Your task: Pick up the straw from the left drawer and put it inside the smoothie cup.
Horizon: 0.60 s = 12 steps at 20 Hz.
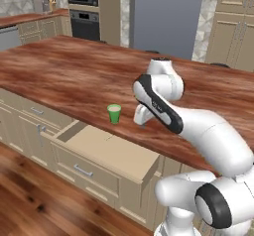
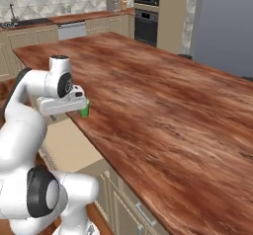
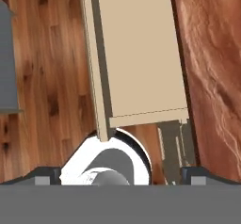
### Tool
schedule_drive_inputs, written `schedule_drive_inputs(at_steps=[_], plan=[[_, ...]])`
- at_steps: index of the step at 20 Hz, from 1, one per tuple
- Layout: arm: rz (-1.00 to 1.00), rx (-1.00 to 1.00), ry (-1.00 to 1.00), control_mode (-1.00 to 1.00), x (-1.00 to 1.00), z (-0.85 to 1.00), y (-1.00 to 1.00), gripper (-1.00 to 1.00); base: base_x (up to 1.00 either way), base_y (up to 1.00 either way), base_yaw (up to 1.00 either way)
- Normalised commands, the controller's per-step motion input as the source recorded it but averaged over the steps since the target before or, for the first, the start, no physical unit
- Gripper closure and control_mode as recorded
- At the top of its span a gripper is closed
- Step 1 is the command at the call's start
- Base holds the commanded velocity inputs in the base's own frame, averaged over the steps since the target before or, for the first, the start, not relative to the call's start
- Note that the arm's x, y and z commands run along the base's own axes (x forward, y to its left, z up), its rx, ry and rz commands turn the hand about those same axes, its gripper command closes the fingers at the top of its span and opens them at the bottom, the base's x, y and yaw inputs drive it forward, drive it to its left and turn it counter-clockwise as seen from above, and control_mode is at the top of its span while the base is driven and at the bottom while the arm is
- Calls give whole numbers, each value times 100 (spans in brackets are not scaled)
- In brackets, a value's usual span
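1. The drawer (image 1: 111, 148) stands pulled out from under the edge of the counter (image 1: 64, 76), in the lower left half of the left base view. Its flat beige bottom has a thin dark straw lying on it, near the counter edge.
2. In the hand view the drawer (image 3: 136, 49) fills the upper middle of the frame as a long tan panel, with its thick front wall running down the left side and the wooden floor (image 3: 47, 77) further left.
3. The straw shows in the left base view as a short thin dark line on the drawer bottom, just below the cup.
4. The cup (image 1: 114, 113) is bright green with a pale top and stands upright on the counter near its front edge, in the middle of the left base view, just beyond the open drawer.
5. In the right base view the cup (image 2: 85, 111) shows as a small green sliver left of centre, mostly hidden behind the robot's hand.
6. The gripper (image 1: 141, 122) hangs just right of the cup in the left base view, at the counter's front edge, apart from the cup.
7. In the hand view the fingers (image 3: 47, 177) are two dark tips at the bottom corners of the frame, well apart, so the jaws stand wide and nothing lies between them.
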Motion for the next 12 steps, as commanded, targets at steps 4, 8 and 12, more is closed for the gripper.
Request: schedule_drive_inputs(at_steps=[4, 8, 12], plan=[[1, -3, 28, -100, 64, -100, 100, -100, 0, 0, 0], [0, -2, 20, -100, 27, -89, 91, -100, 0, 0, 0], [-13, -2, 12, -100, 1, -70, 52, -100, 0, 0, 0]])
